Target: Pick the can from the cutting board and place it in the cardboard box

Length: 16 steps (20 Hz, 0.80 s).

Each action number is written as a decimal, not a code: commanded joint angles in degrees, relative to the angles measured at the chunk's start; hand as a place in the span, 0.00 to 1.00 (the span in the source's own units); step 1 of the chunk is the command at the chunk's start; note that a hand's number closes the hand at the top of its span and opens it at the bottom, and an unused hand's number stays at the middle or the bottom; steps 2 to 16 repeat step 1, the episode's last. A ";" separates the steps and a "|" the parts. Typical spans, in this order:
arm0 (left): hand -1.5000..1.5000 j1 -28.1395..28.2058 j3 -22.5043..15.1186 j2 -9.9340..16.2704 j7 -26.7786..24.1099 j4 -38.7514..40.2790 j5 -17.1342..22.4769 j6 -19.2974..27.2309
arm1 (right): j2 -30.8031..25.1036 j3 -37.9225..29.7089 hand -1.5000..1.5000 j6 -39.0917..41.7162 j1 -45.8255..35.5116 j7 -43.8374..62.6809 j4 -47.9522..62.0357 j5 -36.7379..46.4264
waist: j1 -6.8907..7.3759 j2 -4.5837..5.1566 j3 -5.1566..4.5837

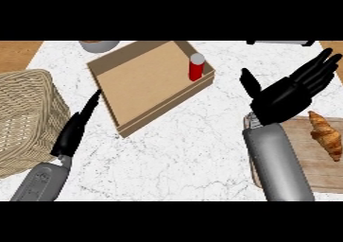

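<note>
Fingers spread wide and straight on the right hand (289,97), palm down over the marble counter (194,151), holding nothing at all, with the cutting board (320,172) just below and behind it. And look where the can (195,67) is: standing upright inside the cardboard box (142,82), tucked into the far right corner against the wall, red body, pale grey top. So the cutting board carries only a croissant (326,134), and the placing looks done, judging from how things lie. Over on the other side, the left hand (76,127) shows narrow, edge-on, fingers straight and held together, touching nothing that can be seen, with the wicker basket (24,120) just beside it. As for handling, that can reads as a small, stiff, smooth cylinder, probably light and a touch slippery, tall enough to tip; the sensible hold would be round the middle of the body, fingers one side, thumb the other. Labels? None readable: no brand, no writing shows on can or box. A grey bowl (99,45) peeks in at the far edge.
</note>
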 commanded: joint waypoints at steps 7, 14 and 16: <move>0.50 -1.32 1.50 1.06 0.20 0.24 0.51 -0.32 | 0.10 5.64 0.00 -4.75 5.69 14.51 -4.78 1.39 | -0.87 0.03 0.03; 0.50 -1.32 1.50 1.06 0.20 0.24 0.51 -0.32 | 0.10 5.64 0.00 -4.75 5.69 14.51 -4.78 1.39 | -0.87 0.03 0.03; 0.50 -1.32 1.50 1.06 0.20 0.24 0.51 -0.32 | 0.10 5.64 0.00 -4.75 5.69 14.51 -4.78 1.39 | -0.87 0.03 0.03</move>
